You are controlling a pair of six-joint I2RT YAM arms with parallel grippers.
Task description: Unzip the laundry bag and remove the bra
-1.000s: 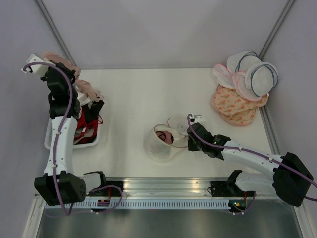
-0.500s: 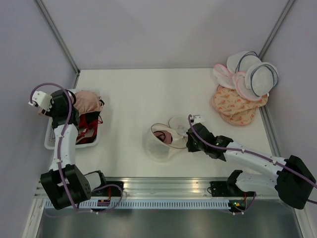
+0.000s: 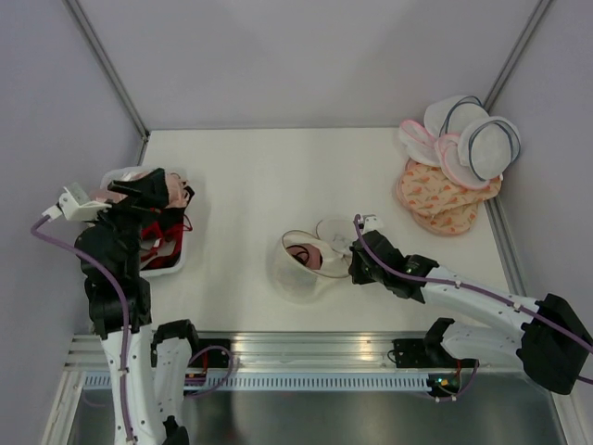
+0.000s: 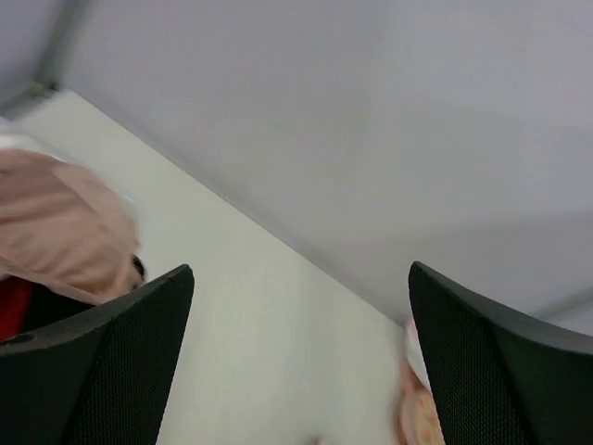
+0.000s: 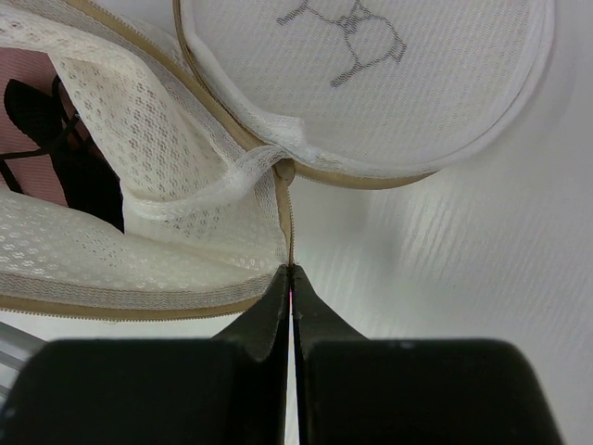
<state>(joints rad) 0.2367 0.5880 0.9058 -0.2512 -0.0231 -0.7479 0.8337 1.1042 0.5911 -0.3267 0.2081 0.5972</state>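
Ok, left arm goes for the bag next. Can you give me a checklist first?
1. Unzipped laundry bag: ok, flap folded open.
2. Grip of right tool on the bag's zipper edge: ok, shut.
3. Open, empty left tool: ok.
4. Visible bra in the opening: ok, pink with black straps.
5. Position of left tool near the bag: not ok, it is over the basket.

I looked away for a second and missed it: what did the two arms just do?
The left gripper swung down from up high, opened and dropped the pink bra into the white basket, then drew back toward its base. The right gripper stayed pinched shut on the zipper edge of the laundry bag.
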